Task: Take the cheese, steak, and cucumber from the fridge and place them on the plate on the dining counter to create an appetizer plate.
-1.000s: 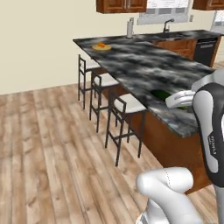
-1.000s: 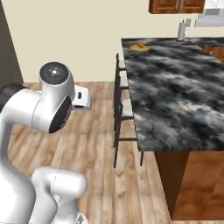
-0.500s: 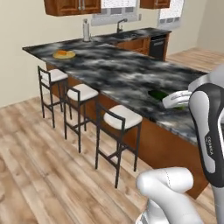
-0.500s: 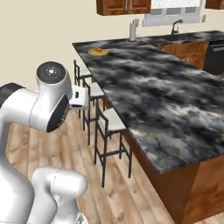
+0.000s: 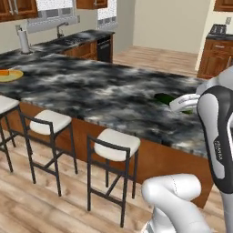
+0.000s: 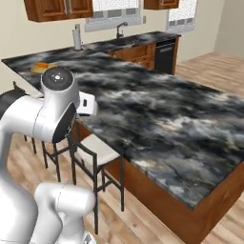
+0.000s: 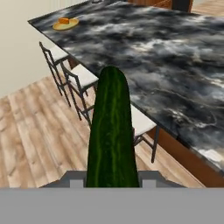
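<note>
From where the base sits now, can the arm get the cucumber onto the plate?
Probably not yet. The gripper holds the cucumber near this end of the dining counter, while the plate sits at the far end, past the stools.

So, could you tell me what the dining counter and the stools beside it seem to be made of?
The dining counter looks like polished stone on top, judging by its black-and-white marbled veining and soft sheen, set on a reddish-brown base that appears to be wood. The stools seem to have thin dark metal frames and pale cushioned seats, perhaps vinyl or fabric; the rendering leaves that open.
</note>
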